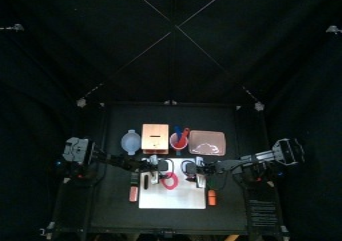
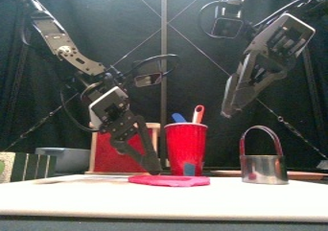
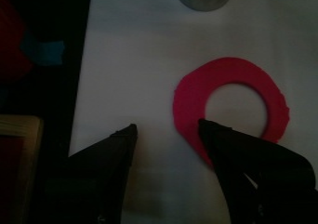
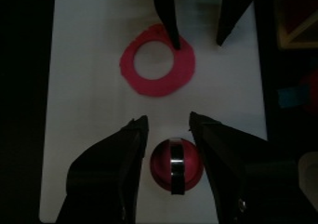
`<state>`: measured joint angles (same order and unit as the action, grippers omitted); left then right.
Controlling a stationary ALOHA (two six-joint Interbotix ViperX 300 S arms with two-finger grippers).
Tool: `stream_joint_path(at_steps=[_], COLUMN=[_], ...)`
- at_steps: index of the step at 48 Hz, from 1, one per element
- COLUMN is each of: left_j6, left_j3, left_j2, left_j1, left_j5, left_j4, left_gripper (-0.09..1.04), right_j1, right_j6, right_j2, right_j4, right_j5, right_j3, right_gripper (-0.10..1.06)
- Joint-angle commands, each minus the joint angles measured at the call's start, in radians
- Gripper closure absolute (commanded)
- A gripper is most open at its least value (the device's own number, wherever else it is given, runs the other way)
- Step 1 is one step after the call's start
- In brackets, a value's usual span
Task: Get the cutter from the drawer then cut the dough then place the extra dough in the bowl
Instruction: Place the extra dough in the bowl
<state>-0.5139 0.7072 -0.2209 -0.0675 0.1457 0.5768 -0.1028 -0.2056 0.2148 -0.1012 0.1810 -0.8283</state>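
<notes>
One dough ring (image 3: 189,98) on white board (image 3: 137,51)

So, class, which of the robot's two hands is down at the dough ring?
The left hand, open and low beside the red dough ring; the right hand hangs higher.

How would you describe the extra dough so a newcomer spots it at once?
Start at the white cutting board at the table's front middle. On it lies a flat, red-pink ring of dough. Unlike the metal cutter standing upright nearby on the board, it lies flat and has a round hole through its centre.
</notes>
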Motion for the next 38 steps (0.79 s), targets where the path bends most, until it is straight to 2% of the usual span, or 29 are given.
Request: stream_joint_path(at_steps=[1, 38], left_j6=[0.0, 0.002], left_j3=[-0.028, -0.037], left_j2=[0.014, 0.017], left_j1=[-0.005, -0.038], left_j5=[0.0, -0.026], left_j4=[-0.005, 0.005], left_gripper=[0.04, 0.04], right_j1=[0.003, 0.006], right_j6=[0.0, 0.0], right_j2=[0.011, 0.005], right_j4=[0.0, 0.002], right_j5=[-0.008, -0.008], right_j3=[0.012, 0.008], right_gripper=[0.18, 0.18])
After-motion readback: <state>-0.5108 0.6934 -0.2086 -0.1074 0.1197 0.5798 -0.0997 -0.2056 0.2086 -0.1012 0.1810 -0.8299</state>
